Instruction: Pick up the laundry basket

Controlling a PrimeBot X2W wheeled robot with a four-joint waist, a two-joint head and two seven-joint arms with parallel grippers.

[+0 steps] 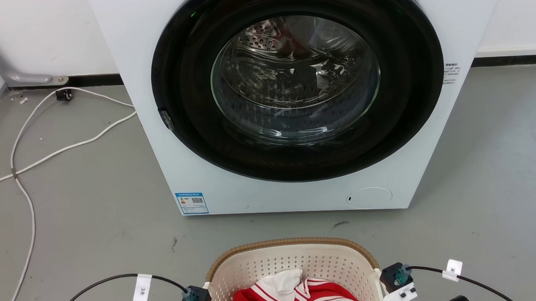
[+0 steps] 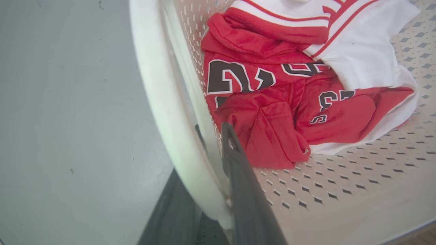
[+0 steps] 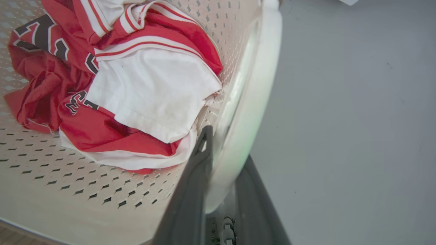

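Right now the left gripper (image 2: 213, 132) is narrowed onto a white side handle (image 2: 160, 102), one dark finger inside the wall and one outside. The right gripper (image 3: 226, 149) clamps the opp. handle (image 3: 262, 85) likewise. So the cream-white perforated plastic laundry basket (image 1: 293, 243) w/ brown woven-look rim sits on the grey floor (image 1: 74, 210) btwn both arms, neither nearer, just before the white front-load washer (image 1: 293, 100). Outer fingertips are hidden behind the handles. The basket's near half is cut off in head view, so its long axis is unclear.

The laundry basket (image 1: 272, 262) holding red-and-white clothes (image 1: 295, 295) sits before the washer (image 1: 269, 196).
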